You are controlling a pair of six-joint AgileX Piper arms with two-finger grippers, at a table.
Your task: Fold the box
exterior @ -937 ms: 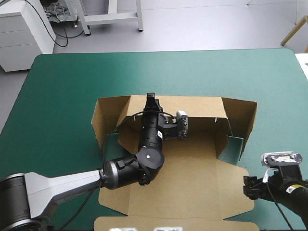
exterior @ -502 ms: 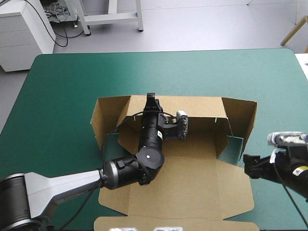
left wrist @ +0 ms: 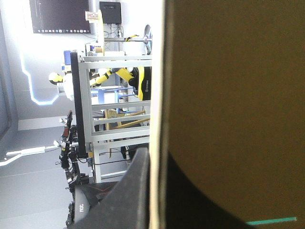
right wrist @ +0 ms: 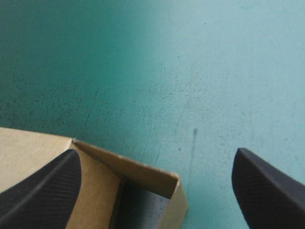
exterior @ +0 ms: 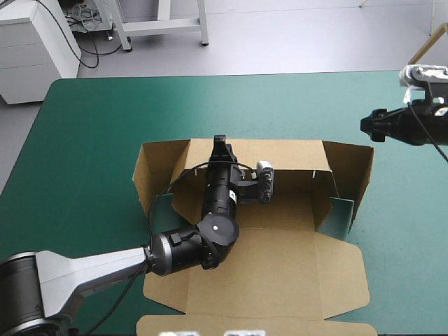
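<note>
Box [exterior: 280,273] back wall clenched upright in left jaws, probably bracing it; right jaws spread, hovering near the far-right flap [exterior: 353,168].

Table [exterior: 105,119] carried a teal-green cover with rounded far corners; the light on it was uneven, brighter on the right. Beyond its far edge lay a pale grey floor [exterior: 301,35]. A white drawer cabinet [exterior: 31,52] stood off the far left corner, with black cables [exterior: 89,49] trailing on the floor beside it. White metal frame legs [exterior: 164,26] stood further along. A light wooden leg [exterior: 427,43] slanted in at far right.
</note>
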